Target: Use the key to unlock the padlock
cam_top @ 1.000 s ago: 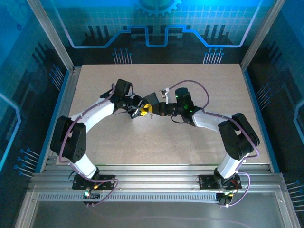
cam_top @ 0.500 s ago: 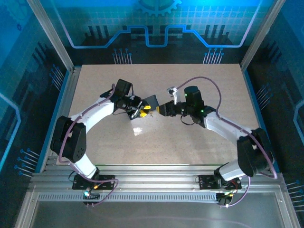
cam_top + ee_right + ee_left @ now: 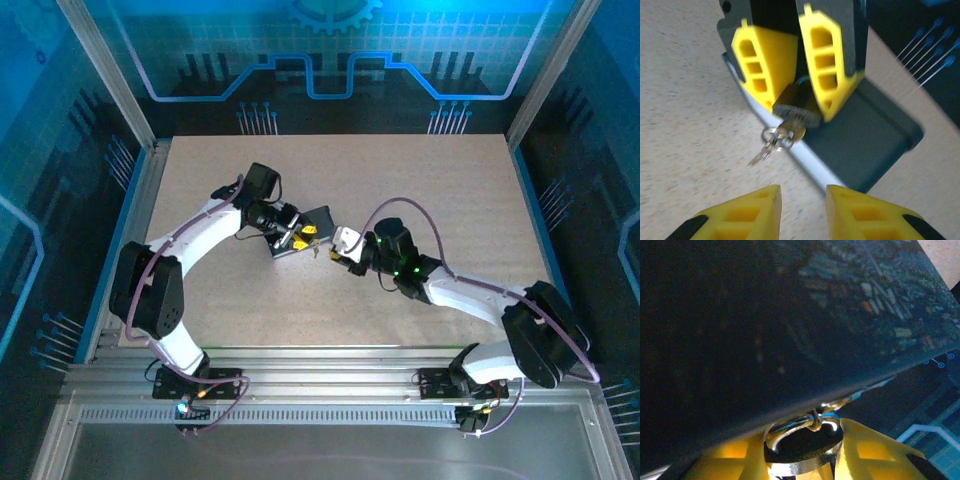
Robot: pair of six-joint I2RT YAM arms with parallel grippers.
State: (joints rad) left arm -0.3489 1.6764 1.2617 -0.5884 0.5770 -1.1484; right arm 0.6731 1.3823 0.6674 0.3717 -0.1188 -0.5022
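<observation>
The key (image 3: 790, 131) juts from the padlock (image 3: 795, 104) pinched in the left gripper (image 3: 297, 237), its long axis aimed rightward at the right gripper (image 3: 802, 194) nearby (jaws partly open, empty).

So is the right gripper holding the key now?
No, the right gripper is open with nothing between its fingers, short of the key sticking out of the padlock that the left gripper clamps.
</observation>
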